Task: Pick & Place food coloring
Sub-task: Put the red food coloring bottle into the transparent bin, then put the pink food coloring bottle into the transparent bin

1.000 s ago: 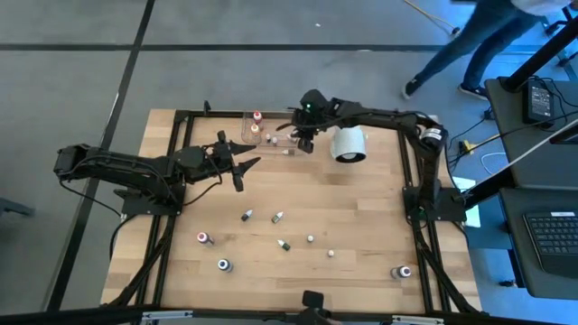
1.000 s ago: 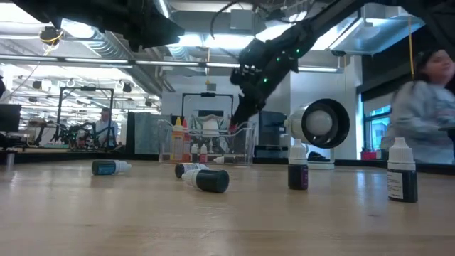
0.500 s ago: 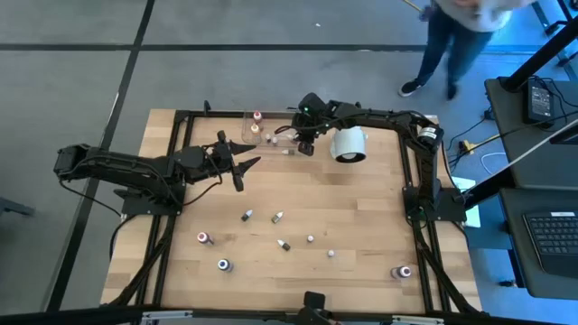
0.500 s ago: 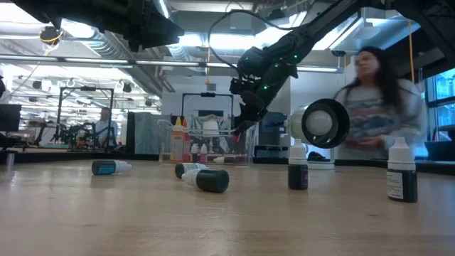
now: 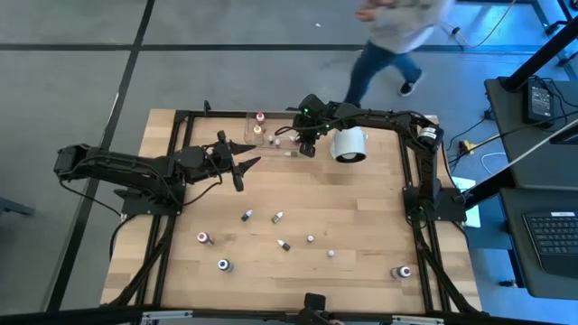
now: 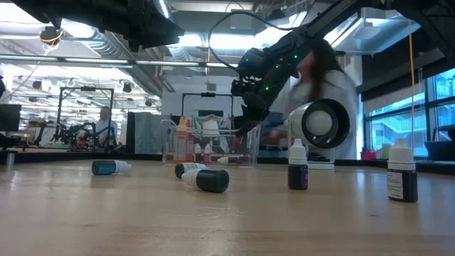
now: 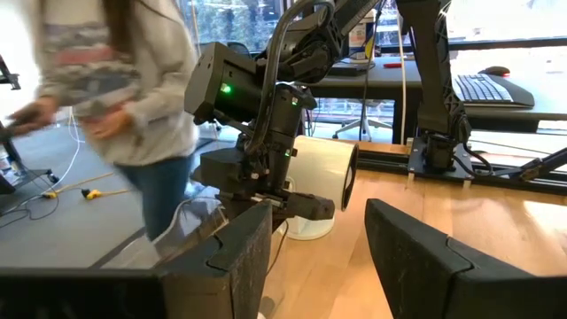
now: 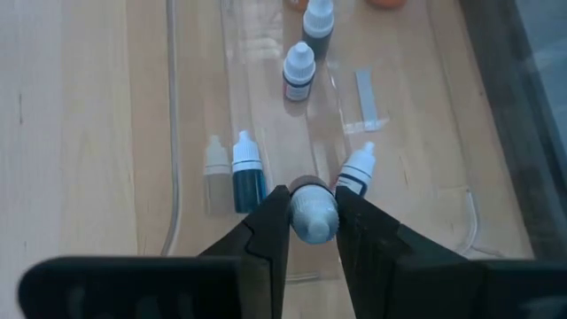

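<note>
Right wrist view: the right gripper (image 8: 312, 217) clenches a dark vial (image 8: 312, 211) end-on, its long axis pointing down into the clear tray (image 8: 177, 133) at the table's far edge, directly above bottles already lying there. The left gripper (image 5: 237, 165), empty and parted, waits nearby.

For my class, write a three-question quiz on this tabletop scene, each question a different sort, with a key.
1. True or false: the right gripper is shut on a small bottle.
2. What is it above? A) the clear tray B) the white cylinder C) bare floor
3. Fill in: the left gripper holds ____.

Key: 1 true; 2 A; 3 nothing.
</note>
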Action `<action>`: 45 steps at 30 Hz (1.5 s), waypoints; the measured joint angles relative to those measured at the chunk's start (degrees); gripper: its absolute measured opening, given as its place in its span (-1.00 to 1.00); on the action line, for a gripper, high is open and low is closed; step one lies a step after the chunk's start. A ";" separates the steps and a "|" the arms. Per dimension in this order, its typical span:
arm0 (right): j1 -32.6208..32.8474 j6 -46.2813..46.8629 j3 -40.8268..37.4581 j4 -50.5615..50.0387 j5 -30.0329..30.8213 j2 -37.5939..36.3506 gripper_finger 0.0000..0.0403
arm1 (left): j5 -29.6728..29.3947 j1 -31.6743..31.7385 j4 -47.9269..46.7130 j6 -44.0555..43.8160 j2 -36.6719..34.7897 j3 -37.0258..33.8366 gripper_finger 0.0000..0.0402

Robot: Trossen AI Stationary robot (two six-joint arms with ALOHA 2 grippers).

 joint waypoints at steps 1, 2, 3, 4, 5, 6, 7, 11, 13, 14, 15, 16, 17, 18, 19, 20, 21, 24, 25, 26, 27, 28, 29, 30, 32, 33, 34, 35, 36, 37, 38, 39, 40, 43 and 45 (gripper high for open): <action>0.00 0.00 0.00 0.00 0.00 0.00 -0.57 | 0.00 -0.01 0.00 0.00 0.00 0.00 -0.11; 0.00 0.00 0.00 0.02 0.00 0.00 -0.57 | 0.01 0.00 0.00 0.00 0.00 0.00 -0.11; 0.00 0.00 0.00 0.00 0.00 0.00 -0.57 | 0.00 0.00 0.00 0.00 0.00 0.00 -0.11; 0.00 0.00 -0.02 0.00 0.00 0.00 -0.57 | 0.00 0.00 0.00 0.00 0.00 0.00 -0.10; 0.00 0.00 -0.02 0.00 0.00 0.00 -0.57 | 0.01 0.00 0.00 0.00 0.00 0.00 -0.10; 0.00 0.00 -0.02 0.02 0.00 0.00 -0.57 | 0.02 0.00 0.00 0.00 0.00 0.00 -0.10; 0.00 -0.02 -0.02 0.02 0.00 0.00 -0.57 | 0.02 0.00 0.00 0.00 0.00 0.00 -0.11; 0.00 -0.02 -0.05 0.02 0.00 0.00 -0.57 | 0.02 0.00 0.00 0.00 0.00 0.00 -0.12; 0.00 -0.02 -0.07 0.02 0.00 0.00 -0.57 | 0.02 0.00 0.00 0.00 0.00 0.00 -0.11; 0.00 -0.02 -0.07 0.02 0.00 0.00 -0.57 | 0.02 0.00 0.00 0.00 0.00 0.00 -0.11; 0.00 -0.02 -0.07 0.02 0.00 0.00 -0.57 | 0.02 0.00 0.00 0.00 0.00 0.00 -0.11; 0.00 -0.02 -0.07 0.04 0.00 0.00 -0.57 | 0.02 0.00 0.00 0.00 0.00 0.00 -0.10; 0.00 -0.02 -0.07 0.02 0.00 0.00 -0.57 | 0.02 0.00 0.00 0.00 0.00 0.00 -0.10; 0.00 -0.03 -0.07 0.03 0.00 0.00 -0.57 | 0.02 0.00 0.00 0.00 0.00 0.00 -0.11; 0.00 -0.03 -0.07 0.03 0.00 0.00 -0.57 | 0.02 0.00 0.00 0.00 0.00 0.00 -0.11; 0.01 -0.04 -0.07 0.04 0.00 0.00 -0.57 | 0.02 0.00 0.00 0.00 0.00 0.00 -0.11; 0.00 -0.03 -0.07 0.03 0.00 0.00 -0.57 | 0.02 0.00 0.00 0.00 0.00 0.00 -0.11; 0.02 -0.22 -0.07 0.04 0.00 0.00 -0.57 | 0.02 0.00 0.00 0.00 0.00 0.00 -0.11; 0.02 -0.22 -0.07 0.04 0.00 0.00 -0.57 | 0.02 0.00 0.00 0.00 0.00 0.00 -0.11; 0.02 -0.24 -0.07 0.04 0.00 0.00 -0.57 | 0.02 -0.01 0.00 0.00 0.00 0.00 -0.11; 0.02 -0.24 -0.07 0.04 0.00 0.00 -0.57 | 0.02 0.00 0.00 0.00 0.00 0.00 -0.10; 0.02 -0.24 -0.07 0.04 0.00 0.00 -0.57 | 0.02 -0.01 0.00 0.01 0.00 0.00 -0.10; 0.02 -0.24 -0.07 0.04 0.00 0.00 -0.57 | 0.02 0.00 0.00 0.00 0.00 0.00 -0.10; 0.02 -0.24 -0.07 0.04 0.00 0.00 -0.57 | 0.02 0.00 0.00 0.00 0.00 0.00 -0.11; 0.02 -0.24 -0.07 0.04 0.00 0.00 -0.57 | 0.02 0.00 0.00 0.00 0.00 0.00 -0.11; 0.02 -0.24 -0.07 0.05 0.00 0.00 -0.56 | 0.02 0.00 0.00 0.00 0.00 0.00 -0.12; 0.02 -0.24 -0.07 0.07 0.00 0.00 -0.54 | 0.02 -0.01 0.01 0.00 0.00 0.00 -0.12; 0.02 -0.24 -0.07 0.07 -0.02 0.00 -0.52 | 0.02 0.00 0.00 0.01 0.00 0.00 -0.12; 0.02 -0.20 -0.07 0.09 -0.02 0.00 -0.50 | 0.02 -0.02 0.00 0.00 0.00 0.00 -0.11; 0.02 -0.13 -0.07 0.09 -0.02 0.00 -0.48 | 0.02 0.00 0.00 0.02 0.00 0.00 -0.11; 0.02 -0.11 -0.07 0.09 -0.02 0.00 -0.45 | 0.02 -0.02 0.00 0.00 0.00 0.00 -0.10; 0.02 -0.09 -0.07 0.09 -0.02 0.00 -0.43 | 0.02 0.00 0.00 0.00 0.00 0.00 -0.10; 0.02 -0.07 -0.07 0.09 0.00 0.00 -0.41 | 0.02 -0.02 0.00 0.02 0.00 0.00 -0.10; 0.02 -0.07 -0.07 0.09 -0.02 0.00 -0.37 | 0.02 -0.01 0.00 0.01 0.00 0.00 -0.11; 0.02 -0.07 -0.07 0.09 0.00 0.00 -0.35 | 0.02 0.00 0.00 0.02 0.00 0.00 -0.12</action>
